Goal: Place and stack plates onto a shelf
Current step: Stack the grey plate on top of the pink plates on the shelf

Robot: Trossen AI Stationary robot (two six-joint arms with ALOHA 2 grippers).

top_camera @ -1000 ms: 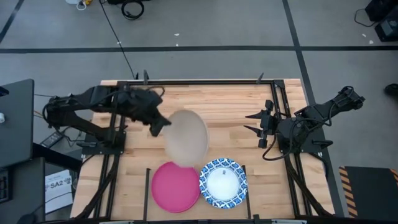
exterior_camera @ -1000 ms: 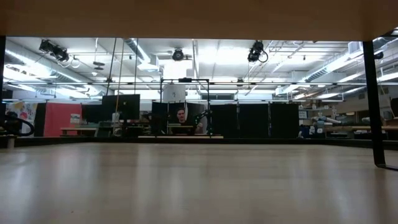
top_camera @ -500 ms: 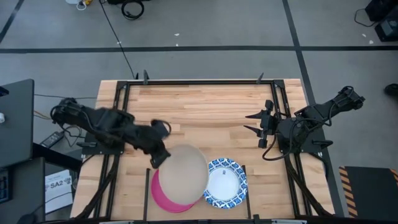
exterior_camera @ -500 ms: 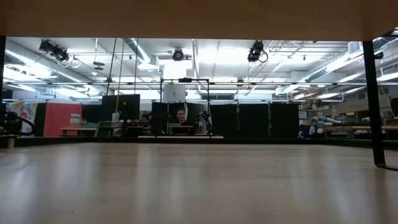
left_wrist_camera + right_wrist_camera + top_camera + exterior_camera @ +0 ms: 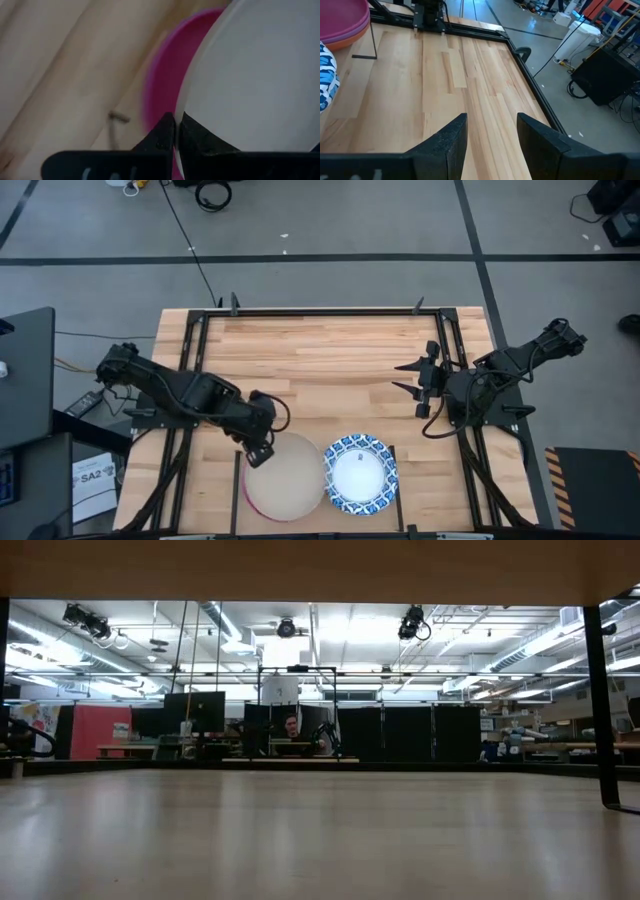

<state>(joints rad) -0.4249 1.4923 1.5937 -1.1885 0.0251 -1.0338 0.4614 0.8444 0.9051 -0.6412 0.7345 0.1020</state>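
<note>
My left gripper (image 5: 262,455) is shut on the pale beige plate (image 5: 288,477) at the near edge of the table. That plate covers nearly all of the magenta plate (image 5: 246,480), which shows only as a sliver on the left. In the left wrist view the beige plate (image 5: 250,75) lies over the magenta plate (image 5: 162,85). A blue-rimmed white plate (image 5: 359,474) lies flat beside the magenta plate, in the same bay of the shelf (image 5: 397,465). My right gripper (image 5: 410,377) waits open at the table's right side, touching nothing. My left gripper pinches the beige plate's rim (image 5: 179,145) between its two fingers, on the plate's far-left side. The fingers slant down from the table's far left. The plate lies nearly flat over the magenta plate; whether it rests on it, I cannot tell.
Thin black bars (image 5: 237,470) divide the near edge into bays. The right wrist view shows a magenta plate stack (image 5: 342,20) with an orange plate (image 5: 337,45) below, and a blue-patterned rim (image 5: 325,75). Bare wood (image 5: 330,350) fills the table's middle and far part. A person sits far behind (image 5: 291,726).
My left gripper has carried the beige plate from the table's middle toward the near edge and down. The plate, first held high over the table's middle, now lies nearly flat over the magenta plate and covers most of it.
</note>
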